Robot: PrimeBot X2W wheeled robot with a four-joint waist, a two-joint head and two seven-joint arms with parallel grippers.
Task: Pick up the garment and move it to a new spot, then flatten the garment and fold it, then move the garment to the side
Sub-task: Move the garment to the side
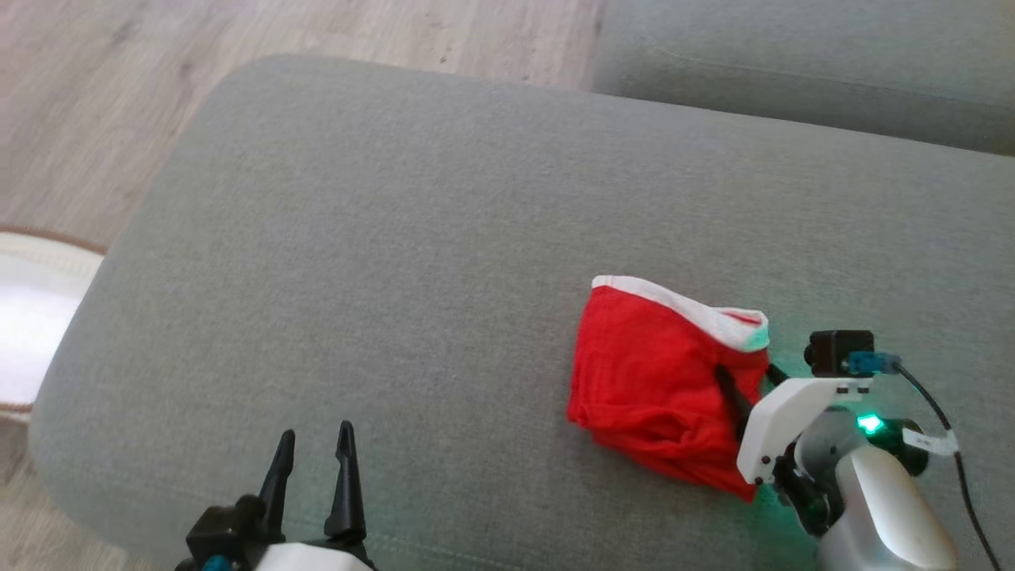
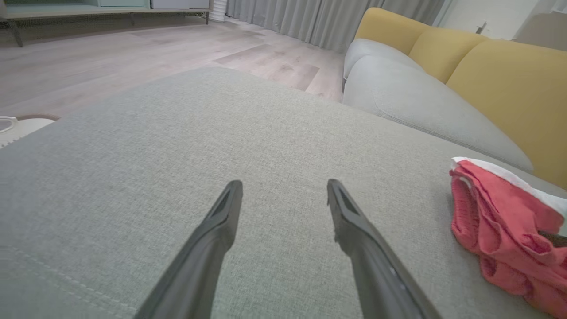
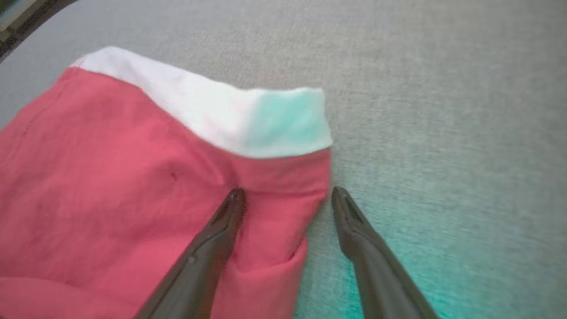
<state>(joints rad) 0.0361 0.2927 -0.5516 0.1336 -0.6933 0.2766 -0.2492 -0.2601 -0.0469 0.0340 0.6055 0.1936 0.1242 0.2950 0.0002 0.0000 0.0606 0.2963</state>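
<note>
A crumpled red garment (image 1: 650, 381) with a white waistband lies on the right part of the grey cushion (image 1: 412, 262). My right gripper (image 1: 749, 385) is open at the garment's right edge. In the right wrist view one finger rests over the red cloth (image 3: 110, 177) and the other over bare cushion, so the right gripper (image 3: 288, 192) straddles the edge just below the waistband. My left gripper (image 1: 317, 432) is open and empty near the cushion's front left, far from the garment. In the left wrist view the left gripper (image 2: 284, 182) points across bare cushion, with the garment (image 2: 496, 221) at the far right.
The cushion's rounded edge drops to a wooden floor (image 1: 119, 95) at the left and back. A second grey seat (image 1: 793, 63) with yellow backrests (image 2: 500, 84) adjoins at the back right. A pale round object with a brown rim (image 1: 32, 317) sits on the floor at the left.
</note>
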